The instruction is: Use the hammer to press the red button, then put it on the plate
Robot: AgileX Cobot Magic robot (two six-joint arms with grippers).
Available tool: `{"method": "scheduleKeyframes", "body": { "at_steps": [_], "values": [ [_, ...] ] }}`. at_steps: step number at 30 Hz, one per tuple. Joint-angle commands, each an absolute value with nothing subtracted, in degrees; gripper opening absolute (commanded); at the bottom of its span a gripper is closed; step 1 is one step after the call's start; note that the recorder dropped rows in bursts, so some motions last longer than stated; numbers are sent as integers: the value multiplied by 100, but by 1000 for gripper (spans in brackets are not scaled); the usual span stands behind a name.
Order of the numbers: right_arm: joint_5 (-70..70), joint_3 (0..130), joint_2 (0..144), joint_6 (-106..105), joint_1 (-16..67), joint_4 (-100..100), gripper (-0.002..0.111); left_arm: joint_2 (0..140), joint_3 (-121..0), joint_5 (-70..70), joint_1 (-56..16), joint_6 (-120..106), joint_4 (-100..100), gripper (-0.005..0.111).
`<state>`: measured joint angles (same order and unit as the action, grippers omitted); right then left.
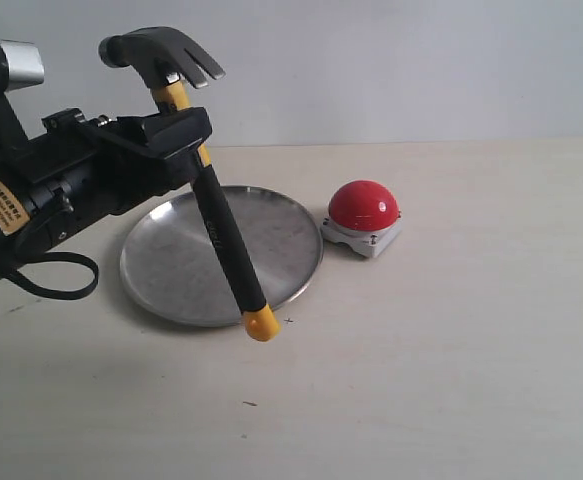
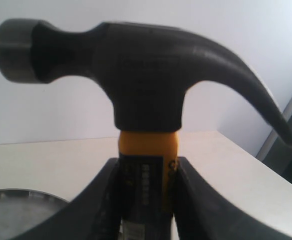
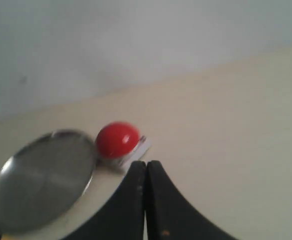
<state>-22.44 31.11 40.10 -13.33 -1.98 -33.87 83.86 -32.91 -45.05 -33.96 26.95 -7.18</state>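
My left gripper [image 1: 186, 140] is shut on the hammer [image 1: 216, 215] just below its yellow neck, holding it in the air over the plate [image 1: 271, 235]. The dark head [image 2: 135, 75] points up, and the black handle slants down to its yellow end [image 1: 261, 324] near the plate's front rim. In the left wrist view the fingers [image 2: 193, 200] clamp the handle [image 2: 144, 187] from both sides. The red button [image 1: 364, 205] sits on its light-grey base just right of the plate. My right gripper [image 3: 146, 167] is shut and empty, well back from the red button [image 3: 116, 139] and the plate [image 3: 35, 185].
The beige table [image 1: 451, 360] stretches to the right and front of the button. A pale wall rises behind. The left arm's black body and cable loop [image 1: 56, 275] hang over the table's left side.
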Motion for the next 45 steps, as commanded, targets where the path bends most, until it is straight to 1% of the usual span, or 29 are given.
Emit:
{"method": "scheduleKeyframes", "body": {
  "at_steps": [1, 4, 7, 12, 13, 16, 20, 23, 34, 39, 40, 42, 44, 45],
  "values": [
    [-3032, 3177, 5535, -5141, 406, -6279, 0, 8269, -3338, -4959, -3394, 2741, -671, 0],
    [-2799, 3167, 6311, -6224, 1089, -7108, 0, 8253, -3351, -4948, -3394, 2751, -671, 0],
    [-2047, 3167, 6776, -7085, 1901, -7829, 0, 8256, -3351, -4969, -3394, 2871, -671, 0],
    [-1046, 3167, 7075, -9443, 3229, -9982, 0, 8256, -3351, -4983, -3394, 2886, -671, 0],
    [-982, 3156, 7075, -9887, 3394, -9995, 0, 8256, -3351, -4983, -3394, 2886, -671, 0],
    [-830, 3156, 7024, -10054, 3863, -9995, 0, 8256, -3351, -4983, -3394, 2886, -659, 0],
    [-97, 3147, 6996, -10029, 4413, -9995, 0, 8256, -3351, -4983, -3394, 2886, -659, 0],
    [187, 3147, 7007, -9986, 4590, -9995, 0, 8256, -3351, -4947, -3394, 2817, -659, 0],
    [186, 3147, 7007, -9974, 4592, -9995, 0, 8256, -3351, -4920, -3394, 2698, -695, 0],
    [-37, 3147, 7007, -9835, 4592, -9995, 0, 8256, -3351, -4920, -3394, 2698, -695, 0],
    [-123, 3147, 7007, -9349, 4592, -9748, 0, 8256, -3351, -4920, -3394, 2698, -695, 0],
    [-50, 3147, 7007, -7634, 4592, -8092, 0, 8256, -3351, -4920, -3394, 2698, -695, 0],
    [254, 3161, 7007, -4574, 4592, -5188, 0, 8256, -3351, -4920, -3394, 2698, -695, 0],
    [578, 3138, 7007, -1564, 4592, -2406, 0, 8256, -3351, -4920, -3394, 2698, -695, 0]
  ]
}}
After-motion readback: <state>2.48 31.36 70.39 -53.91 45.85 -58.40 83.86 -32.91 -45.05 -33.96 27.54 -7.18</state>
